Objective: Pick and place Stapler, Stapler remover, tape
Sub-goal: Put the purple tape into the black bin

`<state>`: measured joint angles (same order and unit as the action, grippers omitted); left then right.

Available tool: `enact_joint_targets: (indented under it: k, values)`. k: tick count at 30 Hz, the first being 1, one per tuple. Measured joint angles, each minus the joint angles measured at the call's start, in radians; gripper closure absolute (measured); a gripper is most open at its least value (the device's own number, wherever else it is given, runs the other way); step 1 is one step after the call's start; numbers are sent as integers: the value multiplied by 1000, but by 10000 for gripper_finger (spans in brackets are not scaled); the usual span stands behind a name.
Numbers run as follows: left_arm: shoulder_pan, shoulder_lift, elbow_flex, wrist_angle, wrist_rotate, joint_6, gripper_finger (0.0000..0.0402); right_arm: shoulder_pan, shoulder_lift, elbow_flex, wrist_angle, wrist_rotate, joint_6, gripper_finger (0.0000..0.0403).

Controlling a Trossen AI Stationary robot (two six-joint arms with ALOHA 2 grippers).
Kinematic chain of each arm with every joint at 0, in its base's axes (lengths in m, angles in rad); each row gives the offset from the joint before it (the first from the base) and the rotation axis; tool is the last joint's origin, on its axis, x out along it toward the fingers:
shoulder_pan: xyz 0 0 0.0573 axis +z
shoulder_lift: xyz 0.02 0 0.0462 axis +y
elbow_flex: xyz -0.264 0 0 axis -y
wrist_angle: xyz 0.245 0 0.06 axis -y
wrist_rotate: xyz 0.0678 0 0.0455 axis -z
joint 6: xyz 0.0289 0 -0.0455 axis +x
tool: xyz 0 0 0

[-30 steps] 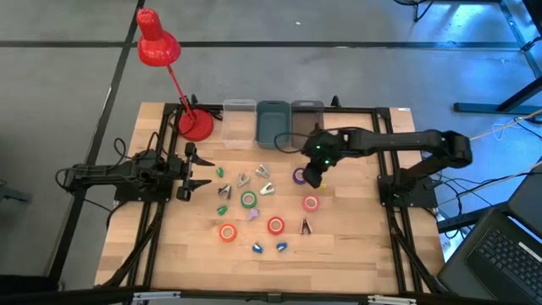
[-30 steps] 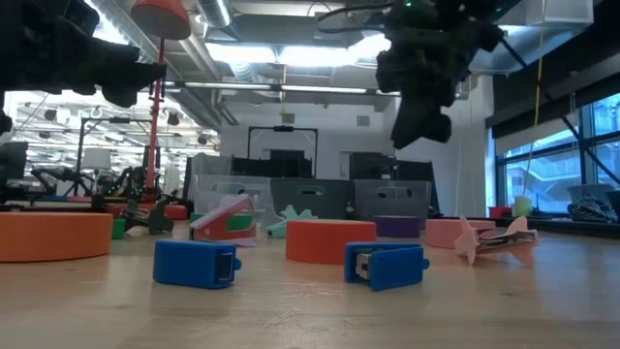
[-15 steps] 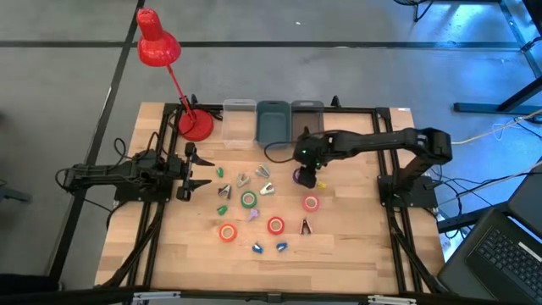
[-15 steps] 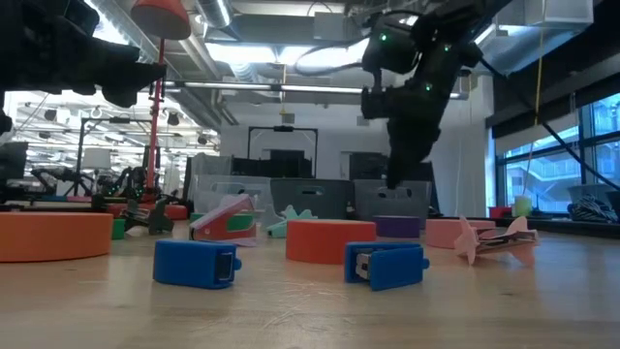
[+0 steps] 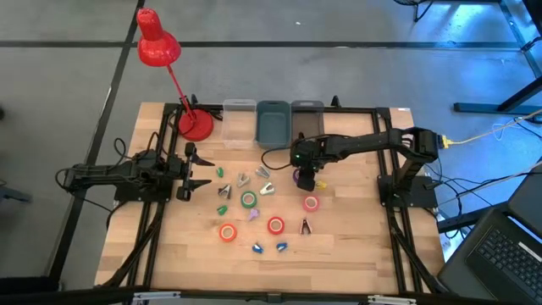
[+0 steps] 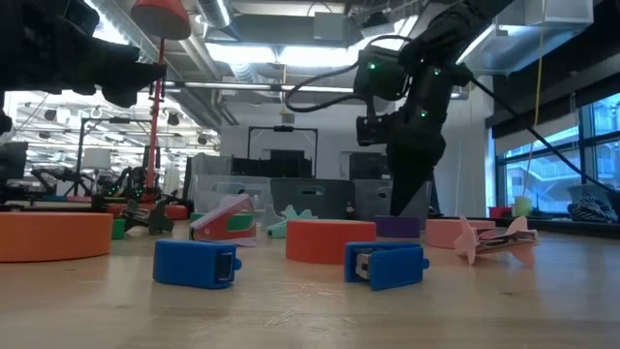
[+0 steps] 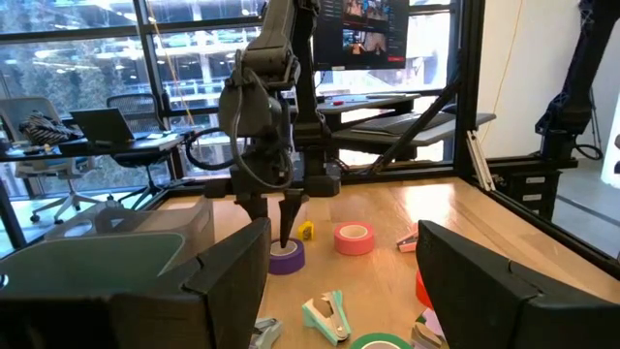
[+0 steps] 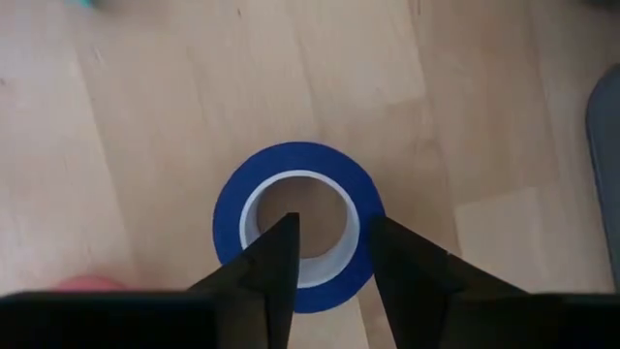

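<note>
Grey floor (image 5: 356, 76); windows (image 7: 87, 58) behind office chairs (image 7: 53, 189).

My right arm reaching in, left arm parked.
Right gripper (image 5: 304, 180) points straight down mid-counter toward the far edge, fingers (image 8: 276, 267) parted; left gripper (image 5: 193, 172) waits spread at the left edge.

High cam looks straight down on the whole table (image 5: 339, 254). Low cam sits at tabletop level, facing across into the room. Left wrist cam looks across the table at the other arm; right wrist cam points down, close over the purple tape (image 8: 298, 227), which all four views share.
</note>
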<state>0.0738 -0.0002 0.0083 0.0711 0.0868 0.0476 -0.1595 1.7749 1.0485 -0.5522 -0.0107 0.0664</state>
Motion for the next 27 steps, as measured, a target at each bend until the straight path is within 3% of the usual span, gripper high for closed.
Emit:
enact_joint_targets:
  k: [11,21,27]
  values:
    - [0,0,0,0,0,0,154,0,19,-8,19,167,-6,293]
    - [0,0,0,0,0,0,154,0,15,-6,28,168,4,300]
    - [0,0,0,0,0,0,154,0,13,-6,26,157,4,361]
